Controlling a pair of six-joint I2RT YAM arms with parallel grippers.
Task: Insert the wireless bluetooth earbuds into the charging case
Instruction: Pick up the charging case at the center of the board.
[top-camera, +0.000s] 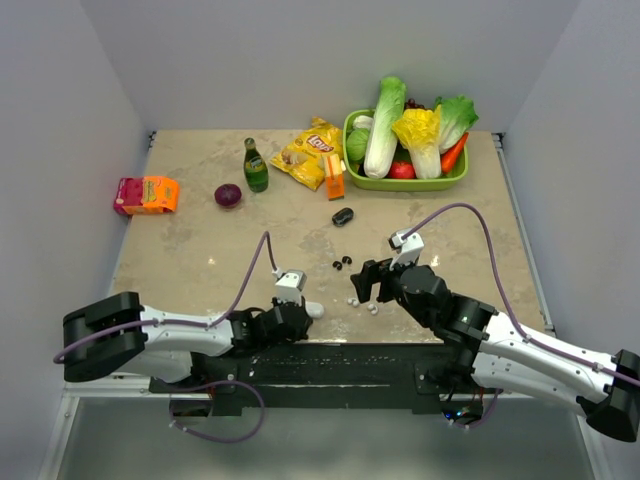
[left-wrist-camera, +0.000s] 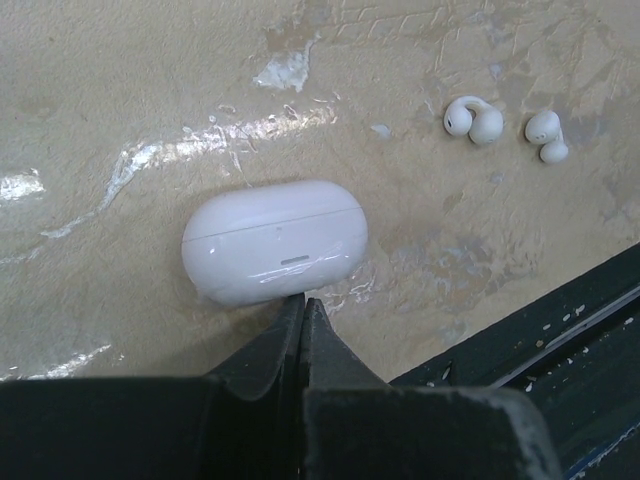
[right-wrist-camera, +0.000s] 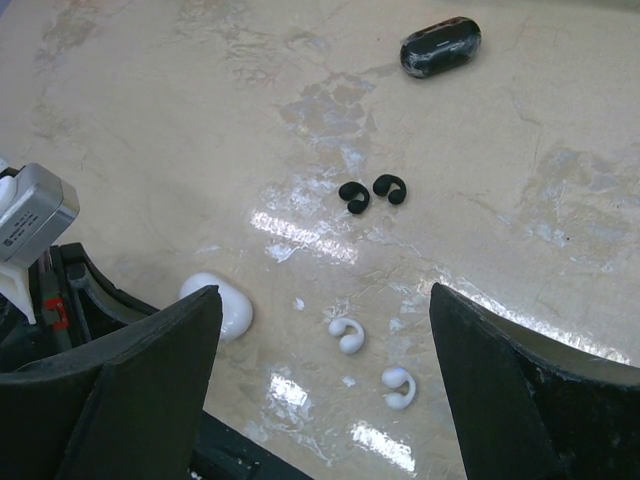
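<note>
A closed white charging case (left-wrist-camera: 275, 240) lies on the table, also in the top view (top-camera: 314, 310) and the right wrist view (right-wrist-camera: 225, 305). My left gripper (left-wrist-camera: 303, 301) is shut and empty, its tips against the case's near side. Two white earbuds (left-wrist-camera: 473, 120) (left-wrist-camera: 546, 135) lie right of the case. My right gripper (right-wrist-camera: 325, 292) is open and empty above them (right-wrist-camera: 347, 335) (right-wrist-camera: 399, 387). Two black earbuds (right-wrist-camera: 354, 196) (right-wrist-camera: 389, 188) lie farther out. A closed black case (right-wrist-camera: 440, 45) lies beyond them.
At the back stand a green basket (top-camera: 352, 170) of vegetables, a chip bag (top-camera: 312, 152), an orange carton (top-camera: 334, 177), a green bottle (top-camera: 255, 167), a red onion (top-camera: 228, 195) and a pink-orange pack (top-camera: 146, 195). The black base rail (top-camera: 340, 360) runs along the near edge.
</note>
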